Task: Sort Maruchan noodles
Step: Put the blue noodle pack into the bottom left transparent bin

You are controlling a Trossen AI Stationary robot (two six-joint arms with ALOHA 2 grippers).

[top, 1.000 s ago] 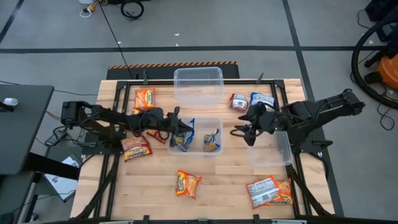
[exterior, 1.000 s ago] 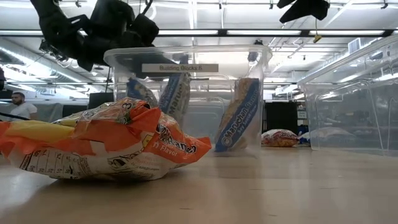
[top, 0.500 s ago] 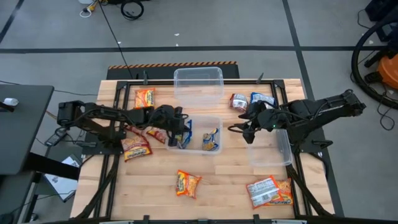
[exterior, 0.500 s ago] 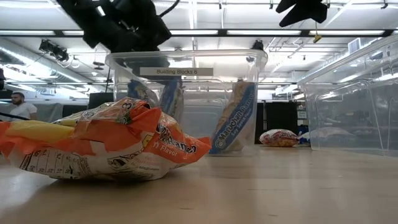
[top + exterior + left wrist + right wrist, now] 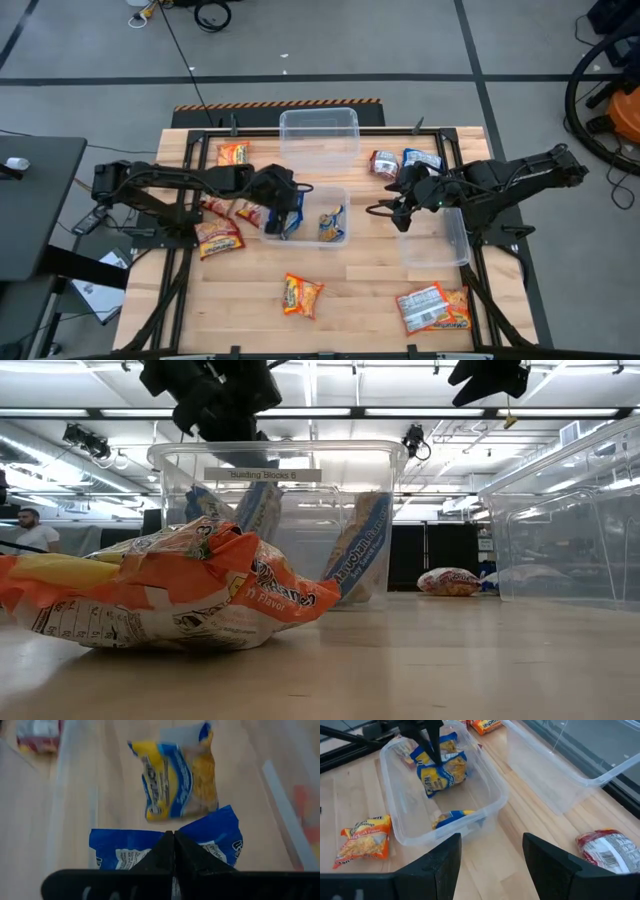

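The Maruchan noodles lie scattered. Orange packets (image 5: 232, 155) (image 5: 300, 295) (image 5: 218, 238) sit on the table's left and near side. A red-white packet (image 5: 383, 163) and a blue packet (image 5: 422, 160) lie toward the far right, and two more packets (image 5: 433, 308) lie near right. The middle clear tub (image 5: 340, 195) holds blue packets; one leans on a wall (image 5: 455, 817). My left gripper (image 5: 285, 205) reaches down into that tub, shut on a blue packet (image 5: 215, 835). My right gripper (image 5: 388, 210) hovers open to the tub's right. My left gripper pinches the blue packet between its two fingers at the upper edge (image 5: 200, 840), coming from above and pointing down into the tub. The packet (image 5: 440, 772) hangs below the fingers (image 5: 434, 742); whether its lower end rests on the tub floor I cannot tell.
An empty clear tub (image 5: 318, 135) stands at the table's far edge and another (image 5: 445, 245) on the right, beside my right arm. Bare wood shows between the middle tub and the near edge. An orange packet (image 5: 170, 590) fills the low view's foreground.
My left arm's wrist has swung over the middle tub and the gripper has tipped to point down into it. The tub, with its blue packets, has slid a little toward the table's left.
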